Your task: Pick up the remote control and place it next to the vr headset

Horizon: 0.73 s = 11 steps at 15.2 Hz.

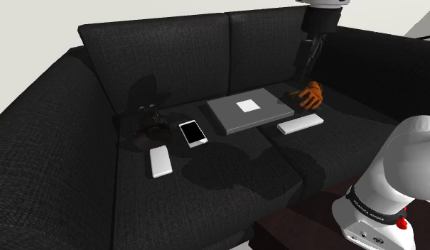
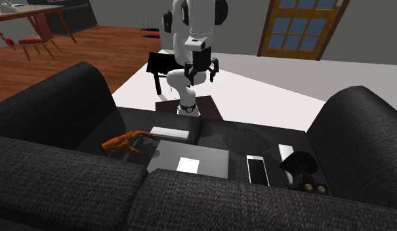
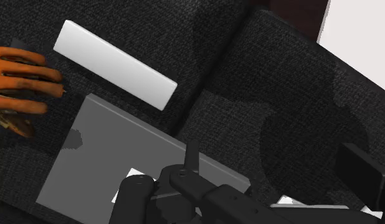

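The remote control (image 1: 301, 125) (image 2: 170, 133) (image 3: 114, 65) is drawn as a plain white bar: long, flat and narrow, with squared ends and no buttons or markings. It lies flat on the seat of a dark sofa (image 1: 57, 177). That puts it well below the fingers (image 1: 309, 53) and a little toward the stand's side of them, and they do not touch it.

The fingers hang high over the seat near the laptop's front edge. Whether they stand apart or closed cannot be told.

Well off to one side of the fingers lies an orange glove (image 1: 310, 94) (image 2: 123, 142) (image 3: 19, 76), close to one end of the remote control. A closed grey laptop (image 1: 238, 117) (image 2: 203, 157) (image 3: 108, 146) lies just beside the remote control, with a thin strip of sofa between them.

The black vr headset (image 1: 151, 117) (image 2: 302, 172) sits well apart from the fingers, on the far side of the laptop from the glove. Between the laptop and the headset lies a white phone (image 1: 193, 133) (image 2: 257, 169) with a black screen. A small white slab (image 1: 161, 161) (image 2: 285, 152) rests near the headset.
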Each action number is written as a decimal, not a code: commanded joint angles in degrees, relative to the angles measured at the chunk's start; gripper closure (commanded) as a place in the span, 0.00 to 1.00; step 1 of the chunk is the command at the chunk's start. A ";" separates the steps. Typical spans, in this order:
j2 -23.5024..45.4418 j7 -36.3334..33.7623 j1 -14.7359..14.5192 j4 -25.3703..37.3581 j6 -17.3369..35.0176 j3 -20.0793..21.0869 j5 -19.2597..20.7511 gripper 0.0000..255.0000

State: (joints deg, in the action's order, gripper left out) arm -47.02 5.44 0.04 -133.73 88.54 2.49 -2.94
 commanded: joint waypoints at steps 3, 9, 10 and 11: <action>-2.22 4.88 -0.77 -4.45 2.30 -1.96 1.71 0.00; -6.94 19.61 -2.11 -16.02 9.78 -8.94 8.12 0.00; -7.37 22.07 -2.20 -17.67 11.16 -10.30 9.39 0.00; -7.66 24.56 -2.23 -19.23 12.60 -11.70 10.69 0.00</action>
State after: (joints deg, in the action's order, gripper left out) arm -54.36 27.07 -2.17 -151.29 99.57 -7.65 6.28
